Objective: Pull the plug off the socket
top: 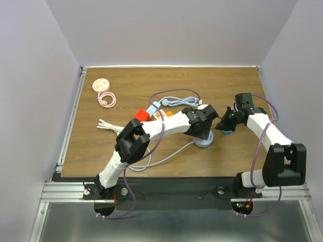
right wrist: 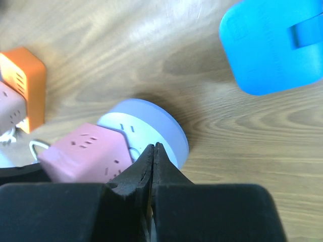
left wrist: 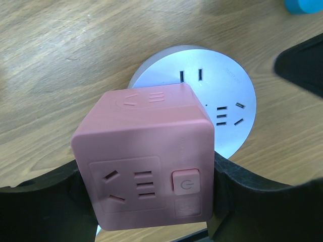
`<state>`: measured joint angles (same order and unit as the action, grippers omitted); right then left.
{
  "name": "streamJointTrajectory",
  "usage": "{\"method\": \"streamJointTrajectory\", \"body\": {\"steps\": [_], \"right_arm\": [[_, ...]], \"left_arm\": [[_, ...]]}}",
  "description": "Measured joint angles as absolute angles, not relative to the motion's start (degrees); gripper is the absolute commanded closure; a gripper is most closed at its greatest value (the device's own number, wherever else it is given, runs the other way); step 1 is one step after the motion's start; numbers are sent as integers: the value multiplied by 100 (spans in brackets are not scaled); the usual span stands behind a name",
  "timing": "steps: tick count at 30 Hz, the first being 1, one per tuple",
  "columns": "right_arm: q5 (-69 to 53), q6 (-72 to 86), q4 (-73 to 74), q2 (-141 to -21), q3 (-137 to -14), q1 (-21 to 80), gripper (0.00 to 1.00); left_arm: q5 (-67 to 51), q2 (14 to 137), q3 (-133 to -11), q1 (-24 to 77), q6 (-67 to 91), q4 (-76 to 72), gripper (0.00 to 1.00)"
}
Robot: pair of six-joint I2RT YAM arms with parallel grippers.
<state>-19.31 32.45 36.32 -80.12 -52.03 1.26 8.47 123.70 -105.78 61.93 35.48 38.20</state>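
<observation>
Clamping the cube (left wrist: 144, 151), a pink plug block, on two opposite sides with the left gripper (left wrist: 151, 201). Holding it tilted over the round socket (left wrist: 222, 85), covering part of the disc's face and leaving two sets of slots showing; not revealing, in any view, whether its pins are sitting in the disc or out of it. Placing the socket toward the near edge of the worktop (top: 227, 85), a little right of middle, with the cube directly above it. Pressing the right gripper (right wrist: 153, 151) fully together on nothing, hanging with the tips just beside the socket's right rim, leaving contact unclear. Showing a blue plug (right wrist: 272, 45) lying flat near that gripper, an orange block (right wrist: 22, 83) beyond the cube toward the middle of the worktop, and a pink disc (top: 101, 84) with a coiled lead by the far left corner.
</observation>
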Motion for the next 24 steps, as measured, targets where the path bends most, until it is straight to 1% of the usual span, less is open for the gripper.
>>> {"method": "streamJointTrajectory", "body": {"steps": [4, 11, 16, 20, 24], "right_arm": [[-1785, 3227, 3712, -7780, -5271, 126, 100], [-2246, 3065, 3734, -8232, -5159, 187, 100], [-2565, 3030, 3682, -8460, -4984, 609, 100], [-2552, 3070, 3564, -8510, -4770, 836, 100], [-2447, 3168, 3514, -8665, -4727, 823, 99]], "left_arm": [[792, 12372, -10578, 6206, 3548, 3787, 100], [755, 12390, -10580, 6206, 3546, 3750, 100], [735, 12523, -10680, 6204, 3542, 3747, 100], [703, 12643, -10700, 6204, 3527, 3774, 100], [692, 12667, -10726, 6202, 3503, 3787, 100]]}}
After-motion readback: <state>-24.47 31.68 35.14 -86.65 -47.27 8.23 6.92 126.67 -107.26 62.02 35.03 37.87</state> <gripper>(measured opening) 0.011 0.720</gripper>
